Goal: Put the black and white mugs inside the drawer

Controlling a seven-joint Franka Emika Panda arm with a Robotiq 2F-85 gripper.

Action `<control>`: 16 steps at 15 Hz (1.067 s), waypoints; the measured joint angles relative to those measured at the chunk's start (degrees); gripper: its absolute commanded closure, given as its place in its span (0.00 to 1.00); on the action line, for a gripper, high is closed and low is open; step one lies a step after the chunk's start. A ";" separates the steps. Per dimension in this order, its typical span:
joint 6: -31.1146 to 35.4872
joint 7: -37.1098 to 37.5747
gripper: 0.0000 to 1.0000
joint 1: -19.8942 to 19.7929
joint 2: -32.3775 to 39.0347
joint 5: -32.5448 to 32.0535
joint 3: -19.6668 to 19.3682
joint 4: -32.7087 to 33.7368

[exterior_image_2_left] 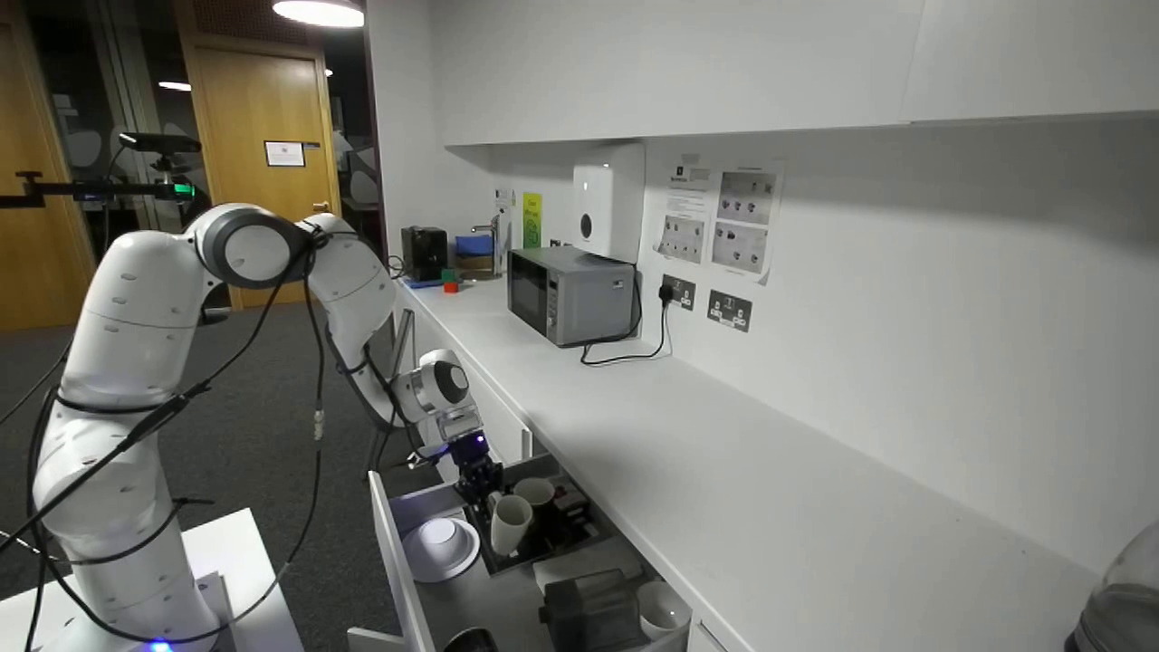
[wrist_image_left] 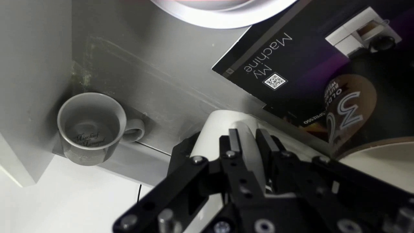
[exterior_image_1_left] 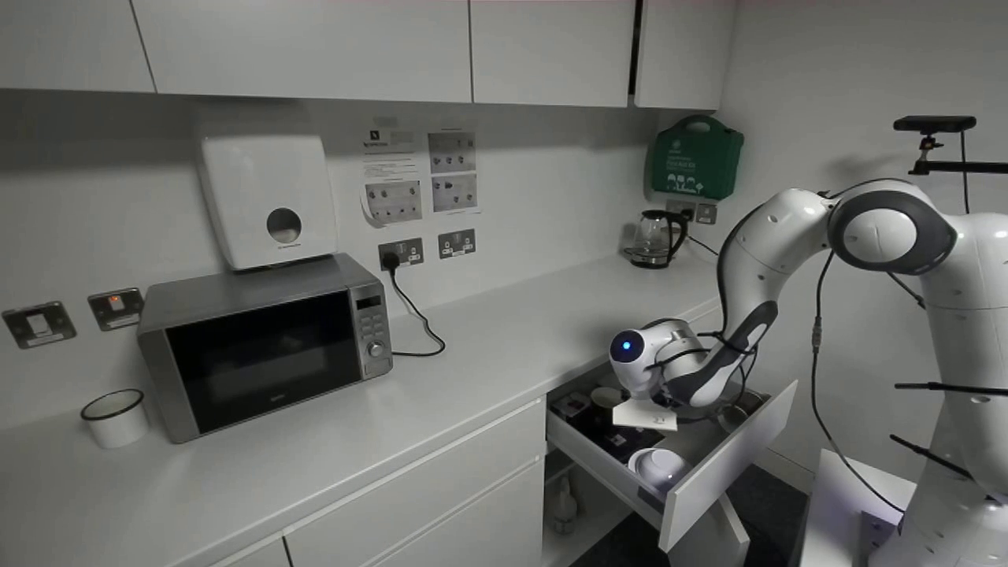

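Note:
My gripper [wrist_image_left: 248, 132] reaches down into the pulled-out drawer [exterior_image_1_left: 728, 468] and is shut on the handle of the white mug [wrist_image_left: 212, 137]. In an exterior view the white mug [exterior_image_2_left: 510, 534] hangs tilted inside the drawer, mouth upward. Whether it touches the floor there, I cannot tell. The black mug [exterior_image_2_left: 471, 641] is in the drawer too, cut off by the frame edge. In the wrist view what looks like this mug [wrist_image_left: 92, 129] stands upright by the drawer's front, pale inside with dark lettering. The arm hides most of the gripper in an exterior view.
A white bowl [exterior_image_2_left: 444, 552], a dark printed box [wrist_image_left: 284, 64] and a decorated cup [wrist_image_left: 349, 106] share the drawer with a grey container [exterior_image_2_left: 593, 616]. On the worktop [exterior_image_1_left: 472, 378] stand a microwave [exterior_image_1_left: 268, 346], a dark-rimmed white cup [exterior_image_1_left: 116, 421] and a kettle [exterior_image_1_left: 654, 240].

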 measured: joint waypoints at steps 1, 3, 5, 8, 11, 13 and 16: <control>-0.99 0.00 0.95 0.17 0.45 0.84 0.00 0.67; -2.75 0.00 0.95 0.64 1.33 2.18 -0.04 1.86; -4.16 0.00 0.95 1.15 2.13 3.37 -0.04 3.05; -5.62 0.00 0.95 1.96 2.84 5.17 -0.03 4.55; -7.15 0.00 0.95 2.77 3.42 8.05 -0.02 5.93; -8.11 0.00 0.95 3.19 4.17 10.01 -0.01 6.82; -8.47 0.00 0.95 3.70 5.39 12.27 -0.01 7.75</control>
